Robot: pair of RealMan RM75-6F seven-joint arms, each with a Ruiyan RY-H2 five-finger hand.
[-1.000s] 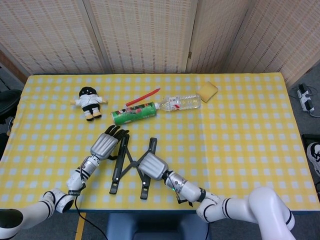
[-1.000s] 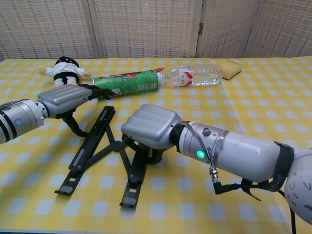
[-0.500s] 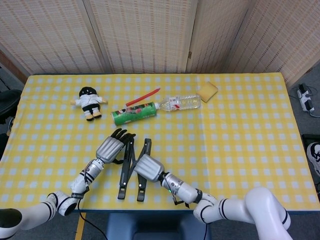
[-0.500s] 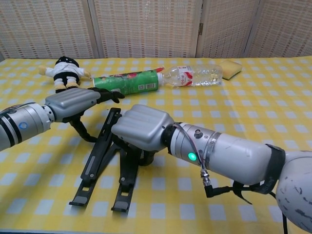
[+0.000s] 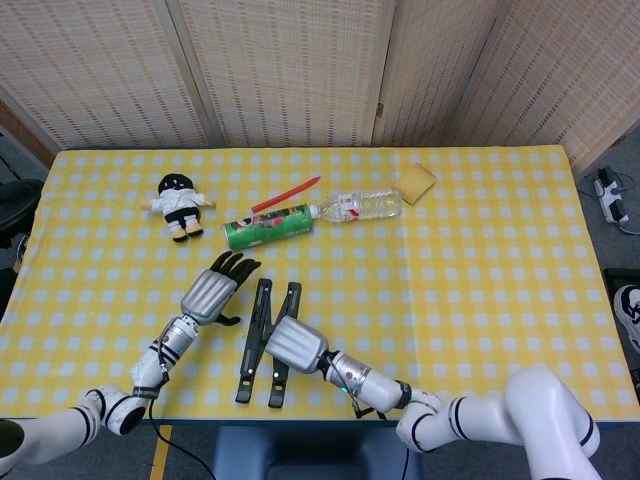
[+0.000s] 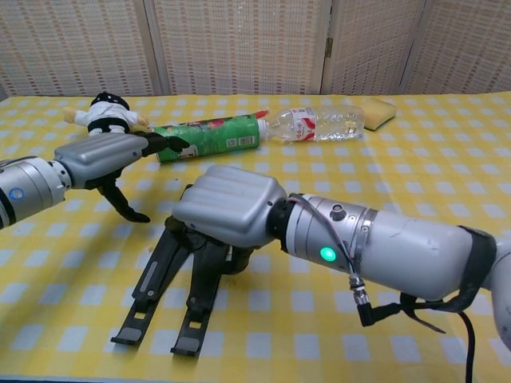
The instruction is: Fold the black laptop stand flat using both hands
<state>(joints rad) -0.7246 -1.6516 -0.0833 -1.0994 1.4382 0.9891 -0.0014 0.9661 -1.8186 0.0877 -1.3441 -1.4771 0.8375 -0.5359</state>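
Yellow-checked cloth covers the tabletop [image 5: 480,260], backed by woven screens. Near its front edge the black laptop stand [image 5: 262,340] lies with its two bars nearly parallel. The right robot hand [image 5: 294,343] is closed over the stand; its grip is seen only in the chest view. Just left of the stand, the left robot hand [image 5: 212,287] hovers empty with fingers spread. Beyond the stand lie a green can [image 5: 267,226], a clear bottle [image 5: 358,205], a doll [image 5: 180,205], a sponge [image 5: 415,183] and a red pen [image 5: 286,193], seen fully only in the head view. Label text cannot be read.
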